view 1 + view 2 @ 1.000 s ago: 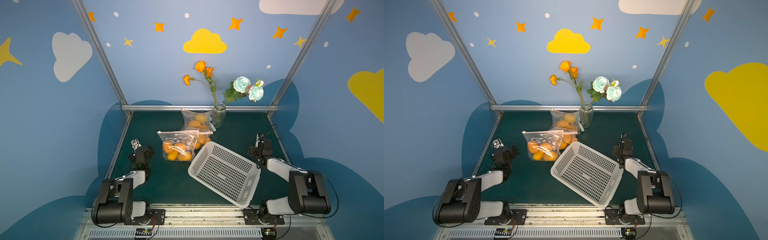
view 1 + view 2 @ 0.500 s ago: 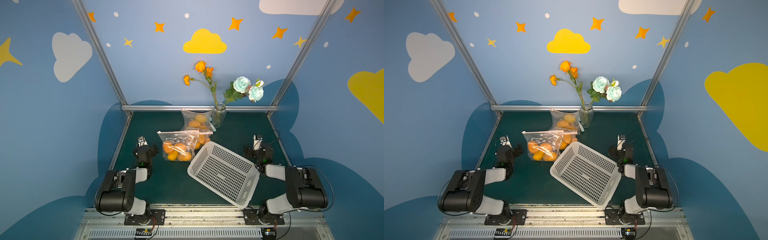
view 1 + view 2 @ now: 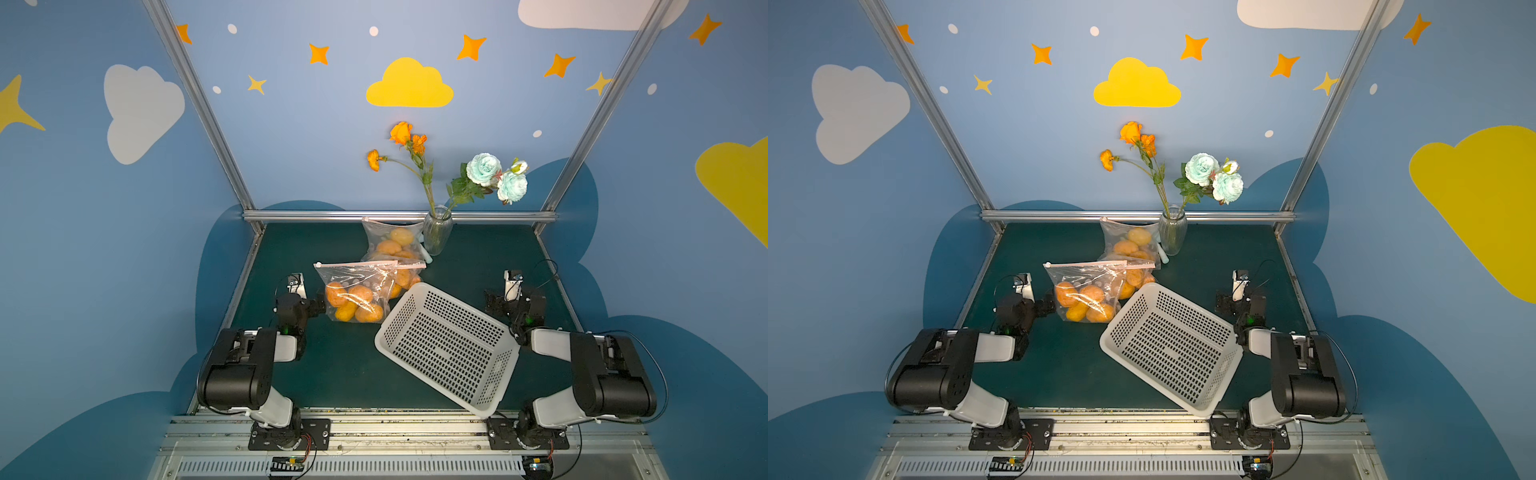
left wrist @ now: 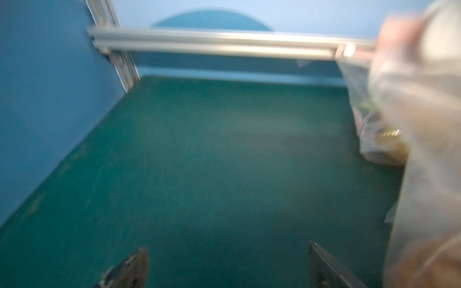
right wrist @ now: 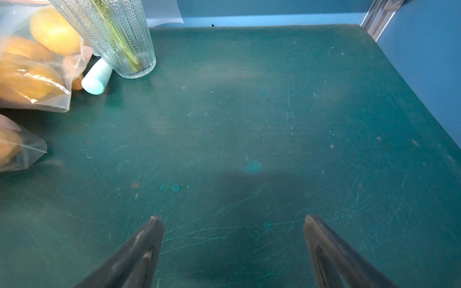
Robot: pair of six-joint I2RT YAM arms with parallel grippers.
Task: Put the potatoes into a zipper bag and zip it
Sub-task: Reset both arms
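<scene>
Three clear zipper bags hold the orange-yellow potatoes (image 3: 353, 301) (image 3: 1084, 301). The front bag (image 3: 357, 286) (image 3: 1088, 282) (image 4: 424, 124) lies mid-table with its pink zip strip along its far edge. The back bag (image 3: 390, 243) (image 3: 1127, 243) (image 5: 32, 74) leans beside the vase. My left gripper (image 3: 299, 300) (image 3: 1027, 305) (image 4: 228, 251) is open and empty, low over the mat just left of the front bag. My right gripper (image 3: 513, 297) (image 3: 1241, 299) (image 5: 232, 219) is open and empty over bare mat, right of the basket.
A white perforated basket (image 3: 449, 345) (image 3: 1171, 345) sits tilted at front centre-right, with no potatoes in it. A glass vase (image 3: 436, 230) (image 5: 117, 37) with flowers stands at the back rail, with a pale blue cylinder (image 5: 96, 77) at its foot. Blue walls enclose the green mat (image 5: 249, 124).
Both arms have swung inward, the left gripper closer to the front bag, the right a little toward the basket. The right jaws opened slightly wider. Bags and basket have not moved.
</scene>
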